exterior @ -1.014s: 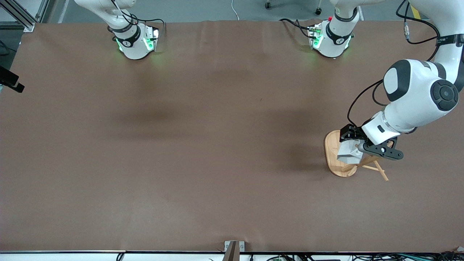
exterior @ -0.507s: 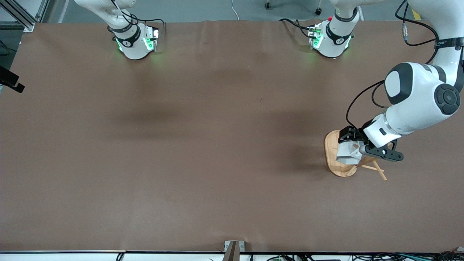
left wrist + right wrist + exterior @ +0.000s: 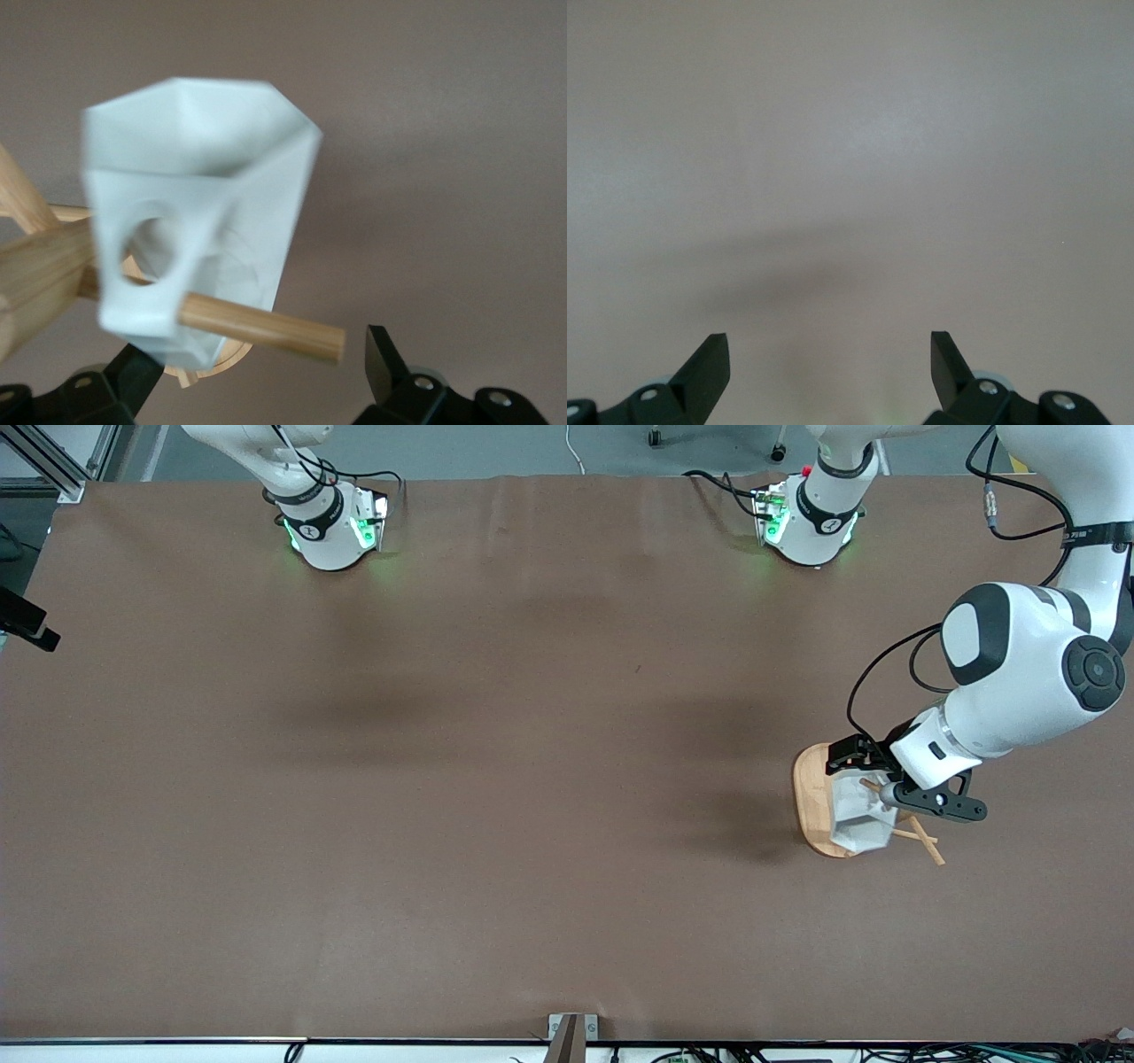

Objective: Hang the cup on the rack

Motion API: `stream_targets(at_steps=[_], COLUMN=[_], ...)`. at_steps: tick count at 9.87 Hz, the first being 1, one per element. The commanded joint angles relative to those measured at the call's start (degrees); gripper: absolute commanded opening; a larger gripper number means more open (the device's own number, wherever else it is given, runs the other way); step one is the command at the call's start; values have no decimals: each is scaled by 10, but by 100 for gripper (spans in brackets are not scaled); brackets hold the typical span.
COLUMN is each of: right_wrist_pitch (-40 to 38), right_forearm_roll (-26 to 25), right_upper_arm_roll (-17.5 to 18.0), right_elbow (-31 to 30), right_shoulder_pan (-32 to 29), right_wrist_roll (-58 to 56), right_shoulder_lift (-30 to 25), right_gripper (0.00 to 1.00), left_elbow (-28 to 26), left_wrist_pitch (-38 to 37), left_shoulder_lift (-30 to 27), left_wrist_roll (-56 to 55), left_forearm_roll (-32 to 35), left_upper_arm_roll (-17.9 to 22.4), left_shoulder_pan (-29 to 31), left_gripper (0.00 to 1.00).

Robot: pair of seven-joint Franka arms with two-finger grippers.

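Note:
The white faceted cup [image 3: 858, 821] hangs on the bamboo rack [image 3: 810, 797] at the left arm's end of the table. A thin peg [image 3: 266, 324] passes through the round hole in the side tab of the cup [image 3: 208, 177]. My left gripper [image 3: 890, 784] is open beside the cup. In the left wrist view the left gripper [image 3: 260, 351] has a finger on each side of the peg and grips nothing. My right gripper [image 3: 830, 343] is open over bare table and shows only at the far left edge of the front view.
The rack's oval base [image 3: 221, 358] shows below the cup, and its post [image 3: 31, 274] stands beside it. Another peg [image 3: 928, 843] sticks out toward the front camera. The two arm bases [image 3: 330, 531] stand along the table's back edge.
My left gripper has opened and let go of the cup. The cup has dropped onto the peg and now hangs a little lower in the front view.

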Motion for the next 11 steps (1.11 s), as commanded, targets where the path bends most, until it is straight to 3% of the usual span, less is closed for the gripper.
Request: stream_targets(at_steps=[1, 5, 6, 7, 8, 9, 11], right_wrist_pitch=[0, 0, 0, -1, -1, -1, -1], right_forearm_roll=[-7, -7, -7, -7, -7, -7, -7], right_upper_arm_roll=[4, 3, 3, -1, -1, -2, -9], right_elbow=[-9, -10, -10, -10, -10, -10, -10], right_shoulder_pan=[-5, -6, -6, -4, -3, -2, 1], right_wrist_roll=[1, -1, -1, -2, -2, -2, -5], right_shoulder_lift=[-9, -8, -9, -9, -9, -9, -8], right_gripper=[100, 100, 100, 100, 100, 100, 100], left_elbow=[8, 10, 12, 37, 66, 106, 121], left_wrist_pitch=[-4, -102, -134, -181, -228, -287, -336], left_shoulder_lift=[0, -105, -138, -163, -170, -170, -190], left_wrist_roll=[-2, -90, -91, -91, -88, -81, -81], left_forearm_roll=[-3, 0, 20, 80, 96, 94, 87], left_upper_arm_roll=[8, 7, 8, 7, 8, 28, 66], left_shoulder_pan=[-11, -21, -21, -27, -34, -43, -69], left_gripper=[100, 100, 100, 100, 100, 100, 100])
